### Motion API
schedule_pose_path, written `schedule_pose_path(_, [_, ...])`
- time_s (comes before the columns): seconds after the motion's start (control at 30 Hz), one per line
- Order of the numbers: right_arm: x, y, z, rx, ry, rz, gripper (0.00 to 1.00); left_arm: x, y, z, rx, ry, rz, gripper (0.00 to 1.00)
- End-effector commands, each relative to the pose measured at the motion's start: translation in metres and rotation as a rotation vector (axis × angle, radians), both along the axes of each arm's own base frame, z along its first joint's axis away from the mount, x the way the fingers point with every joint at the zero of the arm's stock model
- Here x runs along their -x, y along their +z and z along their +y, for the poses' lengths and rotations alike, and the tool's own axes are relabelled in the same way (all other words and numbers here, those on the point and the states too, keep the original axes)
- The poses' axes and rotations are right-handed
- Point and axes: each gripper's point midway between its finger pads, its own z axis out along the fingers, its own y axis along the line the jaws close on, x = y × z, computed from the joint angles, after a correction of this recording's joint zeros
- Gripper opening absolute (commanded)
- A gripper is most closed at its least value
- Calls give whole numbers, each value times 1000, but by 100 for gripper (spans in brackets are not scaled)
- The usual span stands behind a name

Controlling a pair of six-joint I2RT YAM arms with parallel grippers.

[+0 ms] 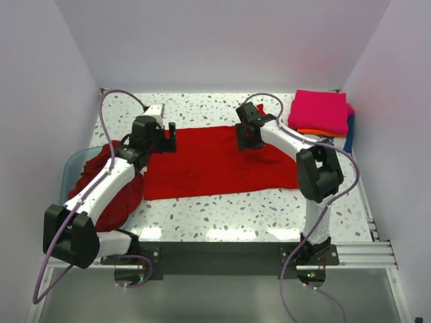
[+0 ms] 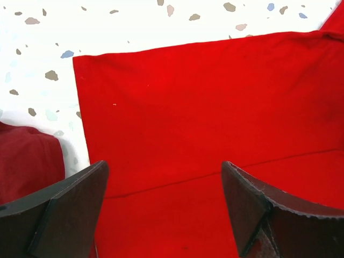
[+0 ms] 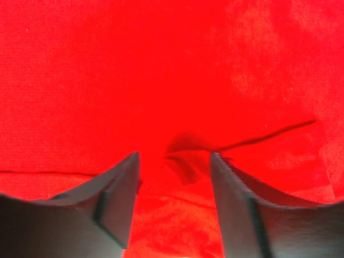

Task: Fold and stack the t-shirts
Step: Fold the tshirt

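One speckled counter (image 1: pixel 222 215), walled in white on three sides, carries everything shown. Across its middle lies a bright red t-shirt (image 1: pixel 202 161), spread flat as a wide rectangle with its long side running left to right; a straight fold line or hem crosses the cloth in both wrist views.

Two white arms rise from the near edge. The left arm (image 1: pixel 108 185) reaches forward and inward to the shirt's left end; the right arm (image 1: pixel 316 171) bends back toward the shirt's far right part.

At the left edge, a translucent teal tub (image 1: pixel 71 168) holds a heap of darker red cloth (image 1: pixel 128 198), which spills toward the flat shirt and passes beneath the left arm. At the far right corner sits a folded stack, well apart from the tub: a magenta shirt (image 1: pixel 320 111) on top, an orange one (image 1: pixel 313 132) under it, and a strip of blue (image 1: pixel 349 134) at its right side.

The left jaws stand spread wide above the cloth just inside the shirt's left edge, gripping nothing. The right jaws are parted, less widely, low over the red fabric; a small pucker of cloth (image 3: pixel 183 161) stands in the gap between the fingers (image 3: pixel 113 199), pinched by neither.
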Motion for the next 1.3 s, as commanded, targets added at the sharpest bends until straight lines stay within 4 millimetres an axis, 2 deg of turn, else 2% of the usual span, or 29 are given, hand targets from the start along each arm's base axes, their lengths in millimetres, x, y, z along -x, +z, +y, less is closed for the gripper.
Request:
schedule_pose_path(0.0, [5,36,0,-48,-20,-62,60,-9,17,-6,20,-15,-49,90])
schedule_pose_path(0.03, [11,32,-5,-35,-30,-52,62,-9,18,-6,21,-16,-51,90])
schedule_pose_path(0.1, [18,39,-8,-57,-48,-66,64,-7,17,-6,25,-19,-47,90])
schedule_pose_path(0.17, [31,31,-13,-61,-58,-49,68,-7,17,-7,26,-20,-45,90])
schedule_pose_path(0.2, [35,40,-15,-80,-71,-69,70,-7,16,-8,29,-24,-41,90])
schedule_pose_path(0.23, [44,31,-20,-69,-77,-47,71,-7,17,-8,31,-23,-43,90])
schedule_pose_path(0.27, [46,36,-23,-83,-88,-61,73,-7,16,-10,37,-30,-40,90])
schedule_pose_path(0.33, [56,27,-30,-81,-102,-33,74,-6,16,-10,39,-34,-39,90])
schedule_pose_path(0.53, [62,8,-45,-113,-146,17,75,-6,16,-11,41,-35,-39,90])
schedule_pose_path(0.83, [49,-19,-48,-109,-171,62,75,-7,14,-10,36,-32,-36,90])
schedule_pose_path(0.87, [48,-26,-50,-100,-177,82,75,-7,14,-10,34,-31,-35,91])
schedule_pose_path(1.0, [41,-35,-50,-79,-186,94,75,-8,12,-9,28,-27,-31,91])
schedule_pose_path(1.1, [33,-35,-54,-54,-197,78,75,-9,12,-8,22,-23,-33,91])
schedule_pose_path(1.27, [6,-18,-57,2,-204,23,75,-11,10,-7,12,-17,-25,91])
